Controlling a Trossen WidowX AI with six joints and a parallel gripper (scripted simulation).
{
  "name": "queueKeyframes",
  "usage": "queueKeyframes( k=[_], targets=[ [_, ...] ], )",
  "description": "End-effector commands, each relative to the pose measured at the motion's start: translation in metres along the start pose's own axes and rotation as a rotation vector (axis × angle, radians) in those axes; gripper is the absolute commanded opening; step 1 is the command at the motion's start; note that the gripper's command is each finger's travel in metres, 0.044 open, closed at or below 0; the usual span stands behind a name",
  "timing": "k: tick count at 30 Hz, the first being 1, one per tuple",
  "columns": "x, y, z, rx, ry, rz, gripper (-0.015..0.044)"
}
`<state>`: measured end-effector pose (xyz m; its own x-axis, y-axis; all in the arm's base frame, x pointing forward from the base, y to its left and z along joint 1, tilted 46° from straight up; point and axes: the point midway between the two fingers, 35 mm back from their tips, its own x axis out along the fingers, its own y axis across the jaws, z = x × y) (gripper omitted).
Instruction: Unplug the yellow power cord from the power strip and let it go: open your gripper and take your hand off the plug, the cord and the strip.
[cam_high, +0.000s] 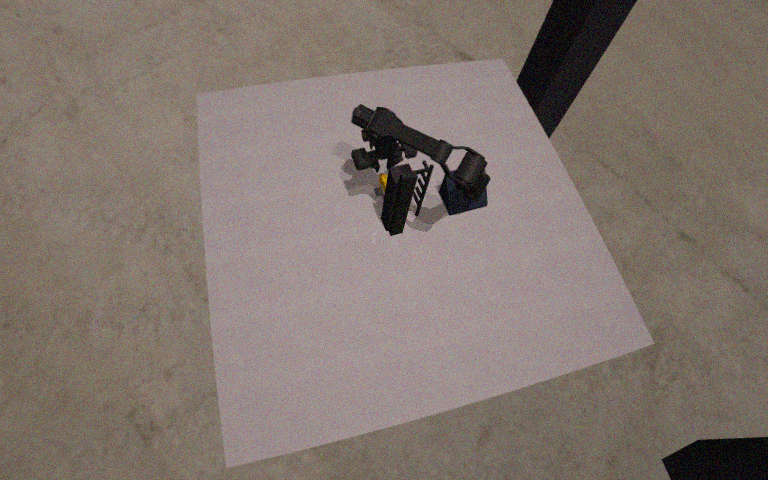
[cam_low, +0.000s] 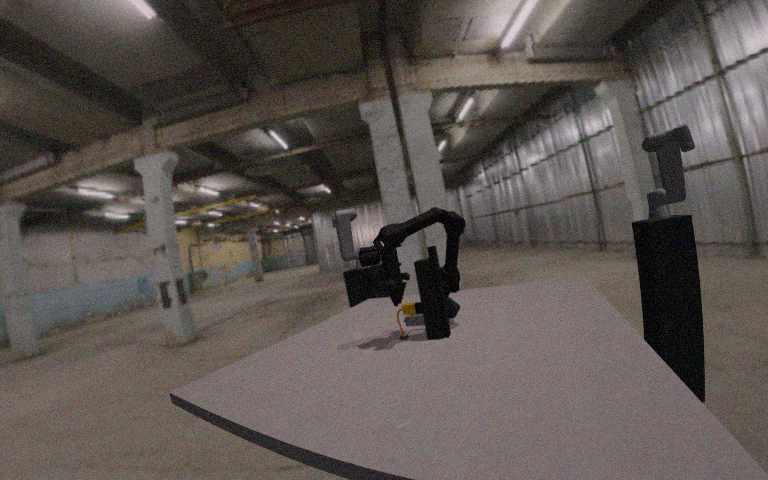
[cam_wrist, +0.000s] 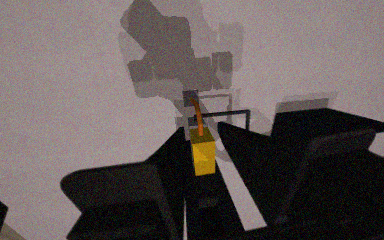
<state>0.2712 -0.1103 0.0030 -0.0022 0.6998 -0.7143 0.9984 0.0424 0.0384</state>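
While the short yellow block-shaped plug (cam_wrist: 204, 156) sits seated in the side of the tall black slab of a power strip (cam_low: 433, 300), the job looks to me to be at its approach stage: nothing has been pulled yet. The strip stands on edge on the pale grey table top (cam_high: 339, 339), with a thin dark ladder-like frame (cam_high: 421, 186) just beside it, and the thin orange cord (cam_wrist: 198, 116) curls from the plug's outer end down to the table. The arm's black two-fingered gripper (cam_low: 398, 293) hangs just above and to the side of the plug, near it but apart from it as far as I can see. Its jaws stand part-way open, a middling gap, with nothing between them; from the wrist view the dark fingers frame the plug, which lies beyond them rather than in their grasp. I'd judge the next move calls for lowering and lining up so the fingers straddle the plug's yellow body, closing firmly, then drawing it straight away from the strip's face. An upright strip could tip if the pull is skewed. After that comes opening up and backing well away.
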Motion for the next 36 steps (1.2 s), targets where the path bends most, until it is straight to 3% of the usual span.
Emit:
queueKeyframes(
  k=[1, 34, 36],
  targets=[
    [0.001, -0.001, -0.008, 0.011, 0.009, -0.001, 0.0160],
    [0.014, -0.002, -0.030, 0.011, 0.011, -0.001, 0.0160],
    [0.011, -0.001, -0.029, 0.001, 0.005, -0.002, 0.0107]
  ],
)
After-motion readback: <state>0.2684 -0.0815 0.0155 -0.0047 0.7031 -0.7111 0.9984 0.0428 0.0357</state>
